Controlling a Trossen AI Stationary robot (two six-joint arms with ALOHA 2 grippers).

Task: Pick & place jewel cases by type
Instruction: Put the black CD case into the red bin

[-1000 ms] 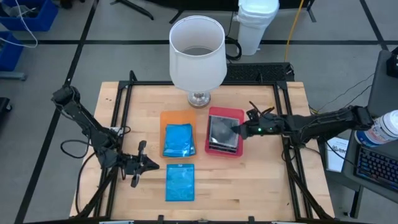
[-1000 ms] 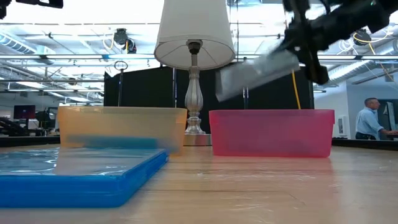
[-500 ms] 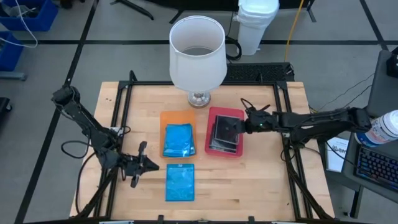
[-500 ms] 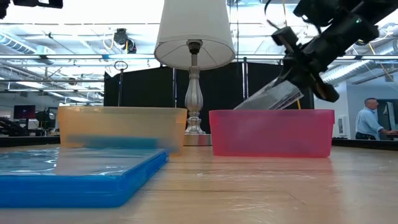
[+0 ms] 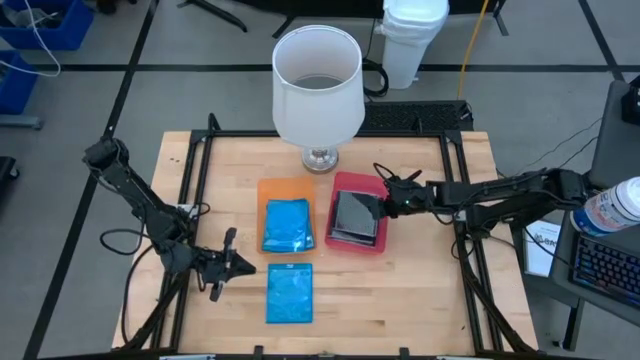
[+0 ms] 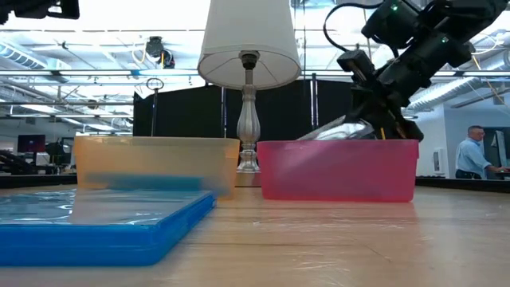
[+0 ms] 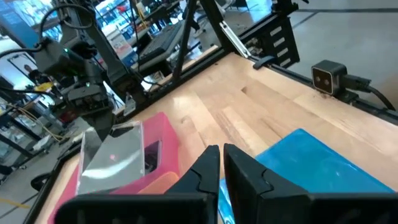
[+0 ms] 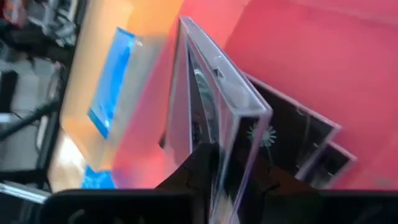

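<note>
Right gripper (image 5: pixel 381 204) reaches in from the right side of the table and hangs over the red tray (image 5: pixel 345 243), at its right edge. Its two fingers are clamped on the edge of a clear jewel case (image 5: pixel 355 211). In the right wrist view this case (image 8: pixel 214 99) stands tilted on its edge between the dark fingers (image 8: pixel 202 167), above other dark cases (image 8: pixel 305 140) that already lie in the red tray. From the low view the case (image 6: pixel 339 130) leans down into the tray (image 6: pixel 339 171), with its lower part hidden behind the red wall, so I cannot tell if it touches the cases below.

Left gripper (image 5: pixel 233 263) waits at the front left of the table, well above the wood, and its fingers are pressed together with nothing between them; the left wrist view shows them (image 7: pixel 219 167) closed.

Blue jewel cases lie stacked inside the orange tray (image 5: pixel 285 187), which stands just beside the red tray, on its left. Another blue jewel case (image 5: pixel 290 292) lies flat on the bare wooden table (image 5: pixel 400 300), in front of the orange tray and just to the right of the left gripper.

Behind the two trays stands a lamp with a white shade (image 5: pixel 317 85) and a silver foot. Far in the room, at the right side of the low view, a person (image 6: pixel 474 151) is standing.
</note>
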